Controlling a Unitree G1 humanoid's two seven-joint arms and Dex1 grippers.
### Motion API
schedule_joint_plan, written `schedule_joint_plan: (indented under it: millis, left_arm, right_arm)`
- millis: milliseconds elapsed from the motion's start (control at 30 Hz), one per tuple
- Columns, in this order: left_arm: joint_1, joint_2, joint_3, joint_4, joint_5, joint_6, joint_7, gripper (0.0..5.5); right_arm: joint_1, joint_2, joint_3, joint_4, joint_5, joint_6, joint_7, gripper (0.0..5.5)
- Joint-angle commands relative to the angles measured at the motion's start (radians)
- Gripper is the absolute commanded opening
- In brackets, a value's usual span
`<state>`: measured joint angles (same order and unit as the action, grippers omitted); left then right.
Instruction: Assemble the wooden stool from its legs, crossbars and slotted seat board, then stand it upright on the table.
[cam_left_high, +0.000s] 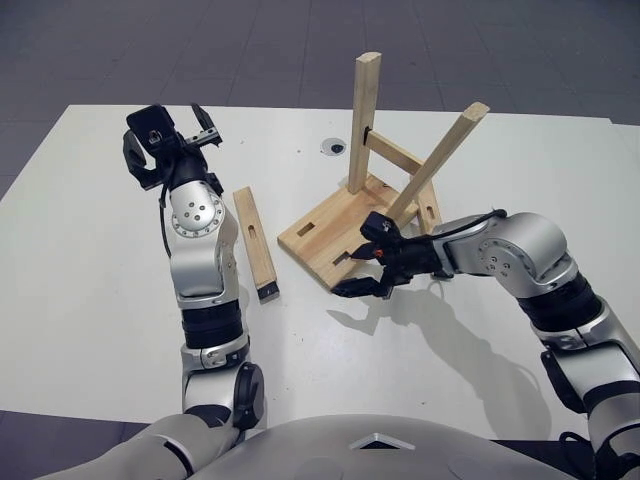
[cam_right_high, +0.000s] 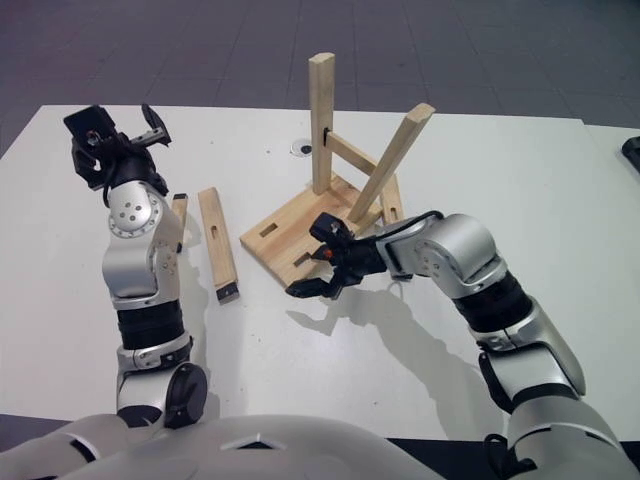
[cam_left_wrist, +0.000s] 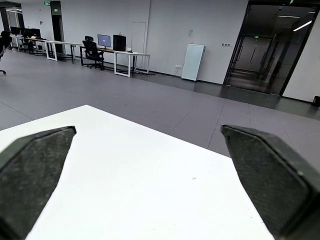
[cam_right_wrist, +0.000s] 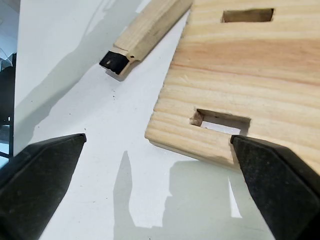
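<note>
On the white surface (cam_left_high: 90, 210) the seat board (cam_left_high: 322, 232) lies flat, bearing an upright leg (cam_left_high: 364, 120), a leaning leg (cam_left_high: 440, 160) and a crossbar (cam_left_high: 396, 152), a loose leg (cam_left_high: 255, 243) beside it, the right claw (cam_right_wrist: 158, 137) open at its near corner, the left claw (cam_left_wrist: 148, 129) open, raised over the far left

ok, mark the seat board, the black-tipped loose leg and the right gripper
seat board (cam_left_high: 322, 240), left eye view, bare wood between its slots.
loose leg (cam_left_high: 256, 250), left eye view, mid-length.
right gripper (cam_left_high: 362, 288), left eye view, midway between fingertips.
</note>
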<state>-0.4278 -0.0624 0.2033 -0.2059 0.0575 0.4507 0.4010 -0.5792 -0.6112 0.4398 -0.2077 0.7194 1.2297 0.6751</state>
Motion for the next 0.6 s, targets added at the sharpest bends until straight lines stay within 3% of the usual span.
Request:
schedule_joint_plan:
  millis: [33, 600]
  left_arm:
    - [0.024, -0.01, -0.011, -0.018, 0.015, 0.019, 0.007, 5.4]
    - [0.031, -0.016, -0.006, -0.016, 0.023, 0.021, 0.009, 5.4]
  right_arm:
    - [0.017, 0.028, 0.0, 0.04, -0.053, -0.005, -0.009, 5.37]
    - [0.005, 0.043, -0.049, -0.011, -0.113, -0.017, 0.013, 5.37]
